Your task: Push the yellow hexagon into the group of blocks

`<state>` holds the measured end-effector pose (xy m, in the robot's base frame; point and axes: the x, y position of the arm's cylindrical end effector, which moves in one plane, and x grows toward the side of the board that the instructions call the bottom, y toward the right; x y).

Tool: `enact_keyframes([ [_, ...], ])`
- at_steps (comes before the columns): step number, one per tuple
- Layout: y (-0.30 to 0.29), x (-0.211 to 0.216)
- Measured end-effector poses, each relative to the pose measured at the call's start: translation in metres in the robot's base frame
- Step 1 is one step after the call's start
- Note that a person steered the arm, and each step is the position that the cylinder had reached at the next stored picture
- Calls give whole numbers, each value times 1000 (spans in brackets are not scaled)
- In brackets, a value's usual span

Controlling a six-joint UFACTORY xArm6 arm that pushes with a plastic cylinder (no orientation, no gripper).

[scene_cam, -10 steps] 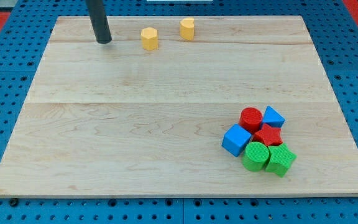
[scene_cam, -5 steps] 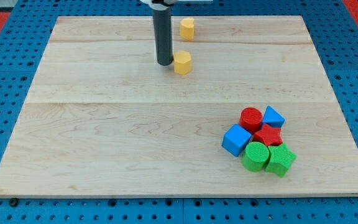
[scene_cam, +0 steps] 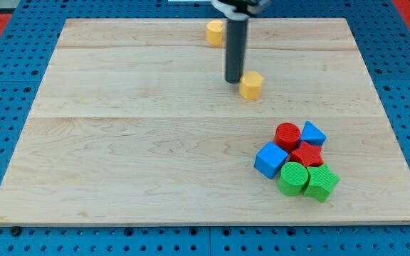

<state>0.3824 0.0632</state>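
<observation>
The yellow hexagon (scene_cam: 250,84) lies on the wooden board, right of centre in the upper half. My tip (scene_cam: 233,80) touches its left side. The group sits at the lower right: a red cylinder (scene_cam: 287,134), a blue cube (scene_cam: 312,134), a red star-like block (scene_cam: 307,154), a blue triangular block, a green cylinder (scene_cam: 292,178) and a green ridged block (scene_cam: 321,183). The hexagon is up and to the left of the group, well apart from it.
A second yellow block (scene_cam: 214,33) stands near the board's top edge, just left of the rod. The wooden board (scene_cam: 119,142) rests on a blue pegboard table (scene_cam: 6,235).
My tip has swept from the top left to the right and down, pushing the yellow hexagon with it toward the group. The other blocks have not moved.
</observation>
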Motion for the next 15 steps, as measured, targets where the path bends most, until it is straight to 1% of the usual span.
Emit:
enact_keyframes([
  [1, 25, 32],
  [2, 13, 17],
  [3, 25, 17],
  [5, 71, -5],
  [6, 95, 11],
  [7, 81, 66],
  [8, 78, 80],
  [10, 67, 54],
  [12, 19, 53],
  [13, -24, 47],
  [14, -57, 51],
  [15, -56, 60],
])
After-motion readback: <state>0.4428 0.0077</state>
